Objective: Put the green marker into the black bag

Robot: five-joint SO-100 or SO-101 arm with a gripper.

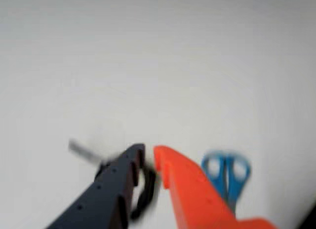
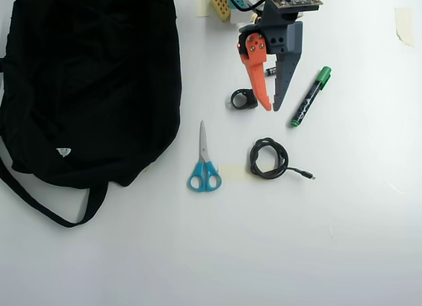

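Colours on the white table (image 2: pixel 356 240)

The green marker (image 2: pixel 310 97) has a dark barrel flecked with pale markings, a bright green cap and a small green end; the black bag (image 2: pixel 92 82) is plain black with one small white triangular tag; the gripper (image 2: pixel 271 109) pairs an orange finger with a dark grey one; the scissors (image 2: pixel 204 164) have blue handles and silvery blades; the coiled cable (image 2: pixel 268 159) and the ring-shaped piece (image 2: pixel 242 99) are black

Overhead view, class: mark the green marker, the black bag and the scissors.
green marker (image 2: pixel 310 97): overhead view, middle of the dark barrel.
black bag (image 2: pixel 92 82): overhead view, middle of the fabric body.
scissors (image 2: pixel 204 175): overhead view, blue handles.
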